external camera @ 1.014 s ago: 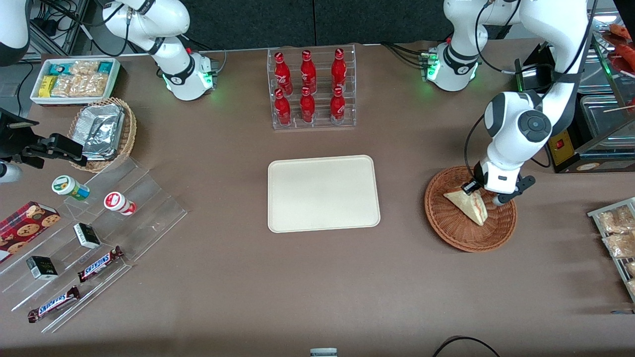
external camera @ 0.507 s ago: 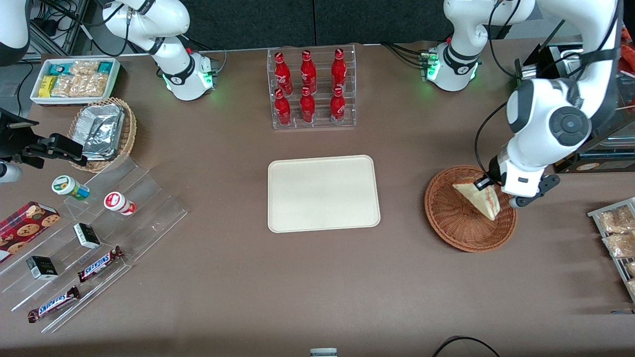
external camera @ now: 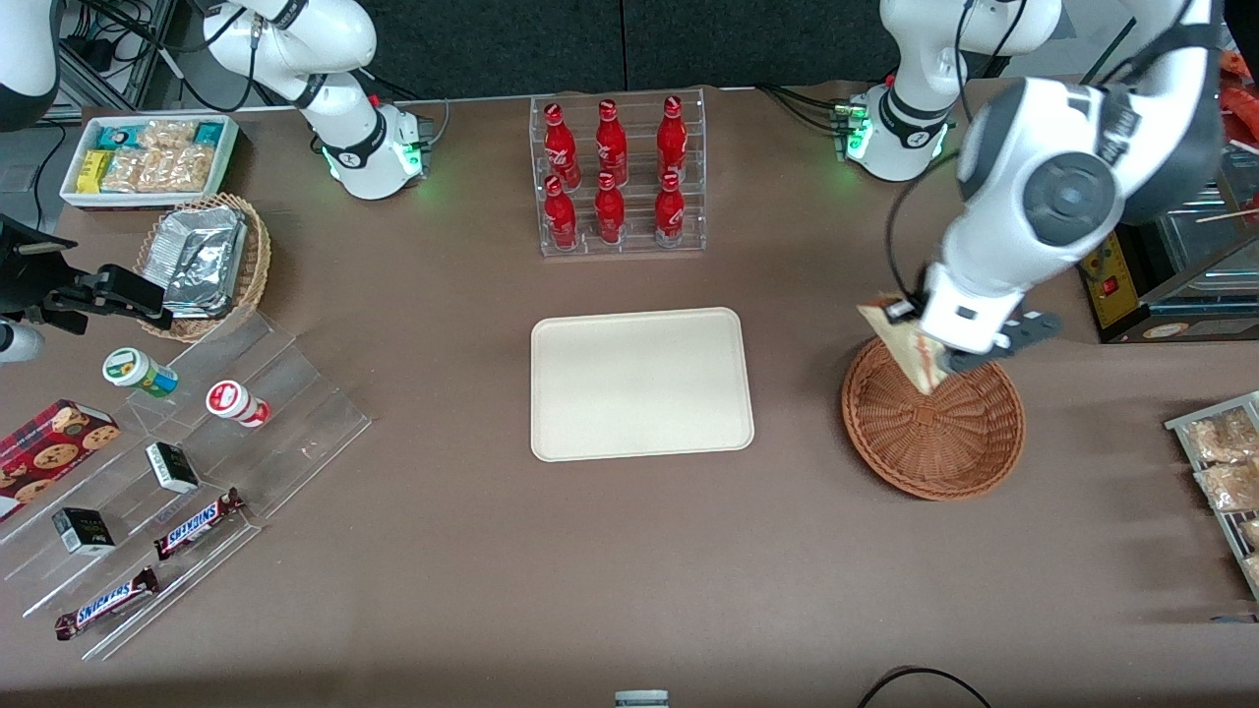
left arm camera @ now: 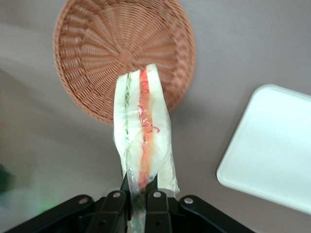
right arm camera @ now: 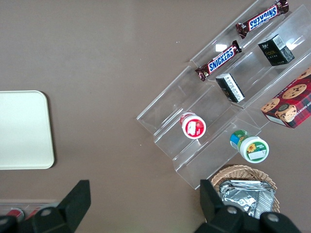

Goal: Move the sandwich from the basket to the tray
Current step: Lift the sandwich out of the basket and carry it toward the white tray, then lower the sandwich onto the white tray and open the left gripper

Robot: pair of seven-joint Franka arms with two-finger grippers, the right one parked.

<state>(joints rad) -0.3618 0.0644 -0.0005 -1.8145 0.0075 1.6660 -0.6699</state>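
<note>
wicker basket [external camera: 932, 433], gripper [left arm camera: 138, 198] holding sandwich [left arm camera: 142, 131] above

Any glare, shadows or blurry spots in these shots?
Front view: evenly lit; green lights glow at the arm bases; soft shadow beside the basket. Left wrist view: the tool pinching the sandwich looks soft, the clear wrap glints, and the tray is washed out. Right wrist view: reflections streak the clear shelf.

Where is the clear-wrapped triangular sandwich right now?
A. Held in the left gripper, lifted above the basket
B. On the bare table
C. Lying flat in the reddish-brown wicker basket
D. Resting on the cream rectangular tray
A: the left gripper is shut on the clear-wrapped triangular sandwich, which hangs above the reddish-brown wicker basket; the cream rectangular tray holds nothing.
</note>
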